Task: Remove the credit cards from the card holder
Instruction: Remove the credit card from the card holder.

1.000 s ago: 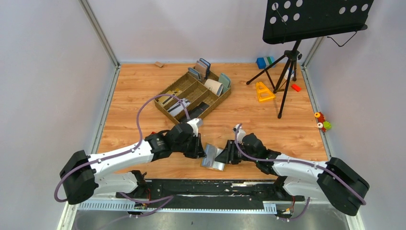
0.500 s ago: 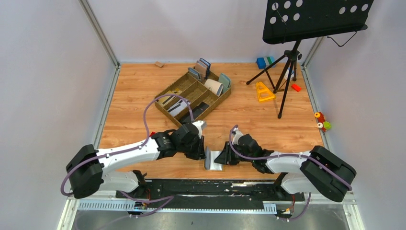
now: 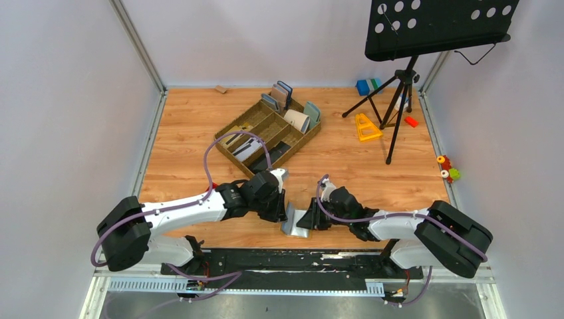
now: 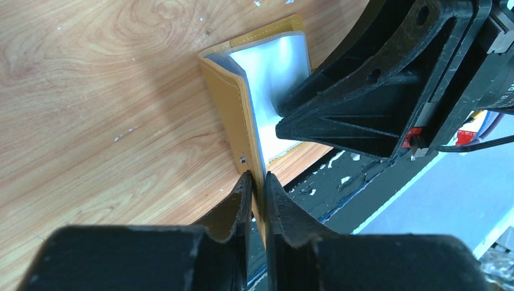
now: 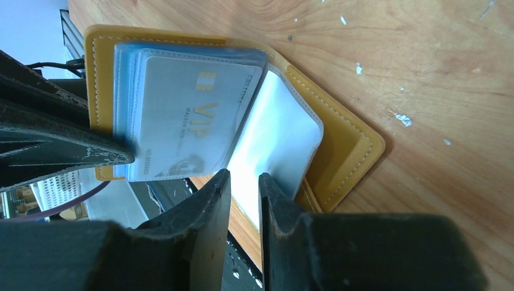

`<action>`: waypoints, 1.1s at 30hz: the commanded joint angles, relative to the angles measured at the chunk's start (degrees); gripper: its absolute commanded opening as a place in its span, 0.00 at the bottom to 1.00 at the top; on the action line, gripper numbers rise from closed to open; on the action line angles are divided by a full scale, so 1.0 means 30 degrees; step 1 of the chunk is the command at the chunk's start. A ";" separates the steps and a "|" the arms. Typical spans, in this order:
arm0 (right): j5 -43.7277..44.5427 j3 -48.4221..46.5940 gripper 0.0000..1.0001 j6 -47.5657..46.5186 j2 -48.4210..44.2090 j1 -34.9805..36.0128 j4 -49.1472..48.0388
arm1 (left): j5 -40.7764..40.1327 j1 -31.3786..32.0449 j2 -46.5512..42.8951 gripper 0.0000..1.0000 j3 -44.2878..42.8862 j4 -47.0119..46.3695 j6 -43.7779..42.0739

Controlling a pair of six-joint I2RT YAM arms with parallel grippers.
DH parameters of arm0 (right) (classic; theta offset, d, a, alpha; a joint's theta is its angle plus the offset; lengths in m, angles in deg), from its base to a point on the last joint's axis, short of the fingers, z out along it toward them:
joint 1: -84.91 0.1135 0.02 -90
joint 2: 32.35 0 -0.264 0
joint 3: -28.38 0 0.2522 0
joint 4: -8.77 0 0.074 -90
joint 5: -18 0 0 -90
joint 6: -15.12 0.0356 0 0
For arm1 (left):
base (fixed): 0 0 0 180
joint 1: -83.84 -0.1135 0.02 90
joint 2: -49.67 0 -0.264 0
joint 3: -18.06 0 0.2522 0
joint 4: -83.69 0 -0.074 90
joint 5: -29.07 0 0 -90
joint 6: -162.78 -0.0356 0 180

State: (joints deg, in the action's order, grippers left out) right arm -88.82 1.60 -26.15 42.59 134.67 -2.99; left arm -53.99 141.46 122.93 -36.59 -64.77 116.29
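Low in the centre of the top view, close to the arm bases, the card holder [image 3: 294,224] stands half open on the wooden table [image 3: 372,173], between the two grippers. The left gripper [image 4: 257,182] has its jaws closed on the edge of one yellow flap and holds this flap upright. The right gripper [image 5: 244,180] has its jaws almost together at the lower corner of the front card. Whether they really pinch the card or only the plastic behind it, I cannot tell. The credit cards [image 5: 182,115] are all inside their slot, stacked and a little fanned, so I judge the step in hand is the grasping of the first card, and nothing is out yet. The next move probably calls for a firm pinch on one card only, then a straight pull along the slot while the left side keeps the holder steady. The holder is mustard, leather-like, with stitched seams and rounded corners. The cards are thin, stiff and glossy, pale grey-blue, the front one printed "VIP". The clear sleeve [image 5: 276,142] looks soft and may bend. Farther up stands a brown divided tray [image 3: 266,129], and at the upper right a black music stand [image 3: 439,26].
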 commanded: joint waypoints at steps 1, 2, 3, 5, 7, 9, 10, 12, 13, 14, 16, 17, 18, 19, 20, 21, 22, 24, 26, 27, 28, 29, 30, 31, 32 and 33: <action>0.0073 -0.0119 0.24 -0.0424 0.0246 0.0167 -0.0416 | 0.0064 0.0067 -0.0214 0.17 0.0386 -0.0884 0.0111; 0.0070 -0.0086 0.24 -0.0416 0.0260 0.0153 -0.0468 | 0.0108 0.0068 -0.0275 0.15 0.0459 -0.1059 0.0157; 0.0069 -0.0071 0.24 -0.0422 0.0273 0.0155 -0.0500 | 0.0150 0.0069 -0.0262 0.12 0.0552 -0.1228 0.0214; 0.0069 -0.0050 0.24 -0.0430 0.0303 0.0172 -0.0500 | 0.0253 0.0044 -0.0203 0.04 0.0684 -0.1491 0.0263; 0.0145 -0.0014 0.24 -0.0423 0.0286 0.0174 -0.0451 | 0.0390 0.0061 -0.0195 0.00 0.0736 -0.1637 0.0300; 0.0384 0.0094 0.24 -0.0408 0.0142 0.0171 -0.0357 | 0.0389 0.0032 -0.0502 0.00 0.0762 -0.1736 0.0347; 0.0504 0.0208 0.24 -0.0341 -0.0035 0.0172 -0.0398 | 0.0321 -0.0024 -0.0836 0.00 0.0814 -0.1756 0.0391; 0.0665 0.1065 0.23 0.0042 -0.0847 0.0172 -0.1281 | 0.0381 -0.0222 -0.1635 0.00 0.1027 -0.1845 0.0525; 0.0719 0.1571 0.22 0.0287 -0.1466 0.0172 -0.2155 | 0.0719 -0.0436 -0.2084 0.00 0.1235 -0.2165 0.0694; 0.0886 0.2048 0.22 0.0490 -0.2169 0.0168 -0.2747 | 0.1219 -0.0734 -0.2576 0.00 0.1583 -0.2648 0.0966; 0.0989 0.2458 0.23 0.0595 -0.3624 0.0127 -0.2849 | 0.2506 -0.1399 -0.3585 0.00 0.2337 -0.3865 0.1631; 0.0876 0.2510 0.24 0.0594 -0.4325 0.0148 -0.2764 | 0.3043 -0.1786 -0.4001 0.00 0.2680 -0.4478 0.1973; 0.0675 0.2543 0.26 0.0631 -0.5068 0.0143 -0.2754 | 0.3648 -0.1994 -0.4328 0.00 0.2906 -0.5060 0.2279; 0.0401 0.2550 0.28 0.0694 -0.5765 0.0121 -0.2807 | 0.4075 -0.2101 -0.4581 0.00 0.3070 -0.5504 0.2504; -0.0036 0.2592 0.30 0.0921 -0.6616 0.0140 -0.3023 | 0.4348 -0.2151 -0.4781 0.00 0.3167 -0.5775 0.2723; -0.0243 0.2642 0.32 0.1078 -0.7029 0.0135 -0.3372 | 0.4690 -0.2183 -0.4923 0.00 0.3194 -0.5831 0.2933; -0.0512 0.2691 0.35 0.1402 -0.7603 0.0145 -0.3577 | 0.5070 -0.2187 -0.5025 0.00 0.3223 -0.6512 0.3142; -0.0880 0.2536 0.40 0.2111 -0.8793 0.0139 -0.3456 | 0.5607 -0.2214 -0.5269 0.00 0.3405 -0.7406 0.3710; -0.1080 0.2213 0.49 0.2647 -0.9584 0.0139 -0.2800 | 0.5834 -0.2217 -0.5601 0.00 0.3559 -0.8073 0.4203; -0.1085 0.2073 0.52 0.2890 -0.9973 0.0124 -0.2370 | 0.5898 -0.2216 -0.5824 0.00 0.3653 -0.8385 0.4389; -0.0917 0.1869 0.54 0.3152 -1.0330 0.0140 -0.1588 | 0.5891 -0.2231 -0.6046 0.00 0.3727 -0.8702 0.4548; -0.0589 0.1639 0.55 0.3448 -1.0737 0.0128 -0.0538 | 0.5850 -0.2245 -0.6338 0.00 0.3792 -0.8933 0.4703; -0.0299 0.1430 0.56 0.3606 -1.1158 0.0134 0.0889 | 0.5771 -0.2268 -0.6572 0.00 0.3847 -0.9064 0.4825; -0.0098 0.1375 0.57 0.3713 -1.1617 0.0127 0.1500 | 0.5685 -0.2289 -0.6748 0.00 0.3858 -0.9168 0.4899; 0.0158 0.1368 0.58 0.3892 -1.2073 0.0141 0.1947 | 0.5582 -0.2277 -0.6901 0.00 0.3907 -0.9246 0.4974; 0.0421 0.1445 0.59 0.4148 -1.2770 0.0142 0.2383 | 0.5494 -0.2275 -0.7020 0.00 0.3924 -0.9326 0.5049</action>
State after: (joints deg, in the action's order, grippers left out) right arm -90.24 8.07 -17.49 9.30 134.98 -3.78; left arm -38.65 134.79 104.50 -24.63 -85.69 128.66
